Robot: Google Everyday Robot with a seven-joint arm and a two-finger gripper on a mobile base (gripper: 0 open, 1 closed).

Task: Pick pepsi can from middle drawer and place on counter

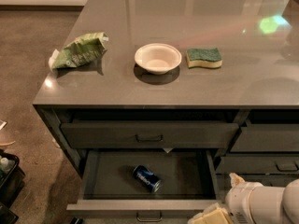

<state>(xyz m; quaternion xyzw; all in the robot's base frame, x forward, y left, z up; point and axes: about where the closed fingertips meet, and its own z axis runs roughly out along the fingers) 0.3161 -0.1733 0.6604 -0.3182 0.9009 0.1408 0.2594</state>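
Note:
The pepsi can [146, 178] lies on its side in the open middle drawer [187, 171], near the drawer's centre. The drawer is pulled out below the closed top drawer [149, 134]. The grey counter [187, 83] spans the upper view. My gripper [211, 216] is at the bottom edge, in front of the drawer's right front corner, to the right of the can and apart from it. Only its cream-coloured tips and the white wrist [261, 203] show.
On the counter stand a white bowl [158, 58], a green and yellow sponge [203, 58] to its right and a crumpled green chip bag [78, 50] at the left edge. Narrower drawers [261, 146] are at right. Dark bins [8, 181] stand on the floor at left.

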